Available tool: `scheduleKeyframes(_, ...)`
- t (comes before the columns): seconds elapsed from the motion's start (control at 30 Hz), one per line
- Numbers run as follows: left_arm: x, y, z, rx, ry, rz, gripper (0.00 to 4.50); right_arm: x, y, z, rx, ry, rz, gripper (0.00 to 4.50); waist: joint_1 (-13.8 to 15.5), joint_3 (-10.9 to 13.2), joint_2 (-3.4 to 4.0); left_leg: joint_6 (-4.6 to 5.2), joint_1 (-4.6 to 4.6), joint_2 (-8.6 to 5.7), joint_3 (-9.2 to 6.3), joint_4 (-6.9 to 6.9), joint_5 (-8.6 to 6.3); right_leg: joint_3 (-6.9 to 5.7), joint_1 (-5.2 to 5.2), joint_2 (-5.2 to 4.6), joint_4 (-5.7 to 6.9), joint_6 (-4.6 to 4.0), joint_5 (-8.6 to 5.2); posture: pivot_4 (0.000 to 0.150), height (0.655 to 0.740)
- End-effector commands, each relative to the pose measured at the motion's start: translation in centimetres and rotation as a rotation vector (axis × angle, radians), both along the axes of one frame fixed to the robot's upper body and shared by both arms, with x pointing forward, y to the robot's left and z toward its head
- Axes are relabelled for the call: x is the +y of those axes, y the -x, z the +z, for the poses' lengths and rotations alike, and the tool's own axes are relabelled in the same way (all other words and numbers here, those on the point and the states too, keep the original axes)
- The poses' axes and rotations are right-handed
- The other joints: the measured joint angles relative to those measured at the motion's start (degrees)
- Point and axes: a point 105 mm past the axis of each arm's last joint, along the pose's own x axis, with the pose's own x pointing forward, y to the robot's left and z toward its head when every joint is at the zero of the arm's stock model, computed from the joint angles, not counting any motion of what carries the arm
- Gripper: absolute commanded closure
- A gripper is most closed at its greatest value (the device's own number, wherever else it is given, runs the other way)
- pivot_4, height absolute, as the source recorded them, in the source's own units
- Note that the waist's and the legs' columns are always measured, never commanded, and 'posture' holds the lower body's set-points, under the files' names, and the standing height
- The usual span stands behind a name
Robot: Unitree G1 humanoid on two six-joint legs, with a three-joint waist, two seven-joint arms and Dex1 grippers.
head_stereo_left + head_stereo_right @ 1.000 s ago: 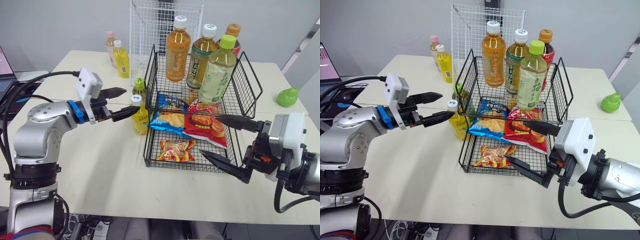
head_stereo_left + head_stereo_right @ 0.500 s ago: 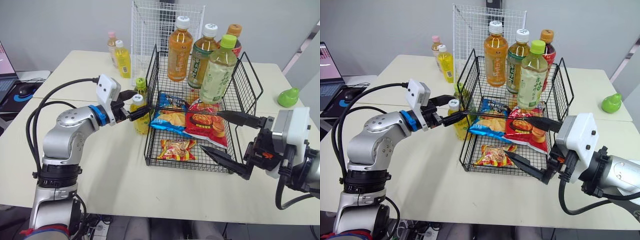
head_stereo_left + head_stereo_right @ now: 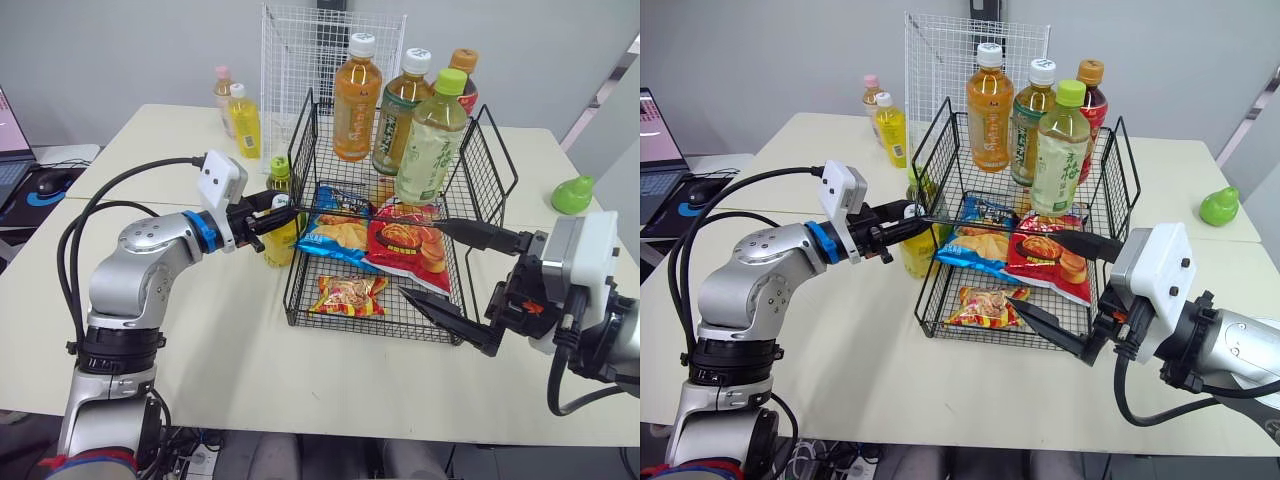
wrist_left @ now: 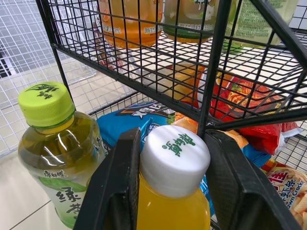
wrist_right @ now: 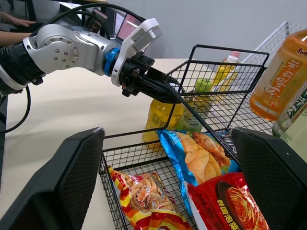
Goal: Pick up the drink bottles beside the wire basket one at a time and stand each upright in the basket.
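Note:
Just left of the black wire basket (image 3: 497,130) stands a yellow juice bottle (image 3: 275,242) with a white cap (image 4: 173,155). My left gripper (image 3: 283,211) is shut on its neck, one finger (image 4: 117,182) pressed to each side of the cap. A green tea bottle (image 4: 53,139) with a lime cap stands right behind it, untouched. Several tall bottles stand upright on the basket's upper tier, among them an orange tea (image 3: 357,100) and a pale green one (image 3: 432,135). My right gripper (image 3: 421,260) stands wide open at the basket's front right corner, holding nothing.
Snack bags (image 3: 348,296) lie on the basket's lower tier. Two small bottles (image 3: 241,118) stand at the back left beside a white wire grid panel (image 3: 290,70). A green pear-shaped object (image 3: 572,194) sits at the right. A mouse (image 3: 48,182) lies far left.
My left gripper reached right to the yellow bottle and closed its fingers around the cap. The right gripper has stayed open in about the same place.

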Motion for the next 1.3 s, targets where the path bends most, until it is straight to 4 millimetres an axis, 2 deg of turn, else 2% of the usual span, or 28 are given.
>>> scheduleKeyframes(0.03,1.0,-0.1,1.3,-0.035,0.017,0.029,2.99,0.2,0.3,0.8,-0.042,-0.021,0.015,0.00,0.0,0.0,0.00,0.00,0.00,0.00,0.00,-0.01,0.00,0.00,0.00,0.00,0.00,0.00,0.00,0.150,0.7360)
scheduleKeyframes(0.17,1.0,0.0,1.2,-0.018,0.026,0.014,2.99,0.2,0.3,0.8,-0.040,-0.022,0.015,0.00,0.0,0.0,0.00,0.00,0.01,0.00,0.01,-0.05,0.00,0.01,-0.01,0.00,-0.02,0.00,0.00,0.150,0.7360)
scheduleKeyframes(0.23,1.0,0.1,1.3,-0.014,0.020,-0.005,2.28,0.3,0.3,0.7,-0.040,-0.024,0.015,0.00,-0.1,0.0,0.00,0.00,0.03,0.01,0.03,-0.06,0.00,0.02,-0.01,0.00,-0.02,0.00,0.00,0.150,0.7360)
scheduleKeyframes(0.3,1.1,0.2,1.4,-0.017,0.006,-0.013,1.75,0.3,0.3,0.7,-0.039,-0.026,0.016,0.00,-0.1,0.0,0.00,0.00,0.03,0.01,0.02,-0.09,0.00,0.02,-0.02,0.00,-0.03,0.00,0.00,0.150,0.7360)
scheduleKeyframes(0.47,2.2,-0.2,2.0,-0.034,-0.012,0.013,0.20,0.3,0.3,0.7,-0.041,-0.030,0.017,0.00,-0.1,0.0,0.00,0.00,0.02,0.00,0.02,-0.18,0.00,0.01,-0.02,0.00,-0.10,-0.01,0.00,0.150,0.7360)
scheduleKeyframes(0.5,2.4,-0.2,2.1,-0.039,-0.022,0.012,0.05,0.3,0.3,0.7,-0.041,-0.030,0.017,0.00,-0.1,0.0,0.00,0.00,0.02,0.00,0.03,-0.18,0.00,0.01,-0.03,0.00,-0.10,-0.01,-0.01,0.150,0.7360)
scheduleKeyframes(0.8,3.0,0.4,2.4,-0.029,-0.047,-0.026,0.05,0.7,0.6,0.6,-0.029,-0.028,0.055,0.00,-0.1,0.0,0.00,0.00,0.03,0.01,0.07,-0.27,0.00,0.03,-0.04,-0.01,-0.17,-0.01,-0.01,0.150,0.7360)
scheduleKeyframes(1.1,3.9,0.8,2.6,-0.013,-0.049,-0.036,0.05,1.4,1.2,-2.5,0.066,0.051,0.085,0.00,-0.1,0.0,0.00,0.00,0.04,0.01,0.08,-0.39,0.00,0.03,-0.05,-0.01,-0.24,-0.01,-0.02,0.150,0.7360)
scheduleKeyframes(1.3,3.9,0.1,2.0,-0.020,-0.032,0.026,0.05,1.7,1.1,-3.0,0.059,0.055,0.090,0.00,-0.1,0.0,0.00,0.00,0.07,0.01,0.10,-0.40,0.00,0.05,-0.05,-0.02,-0.25,0.09,-0.08,0.150,0.7360)
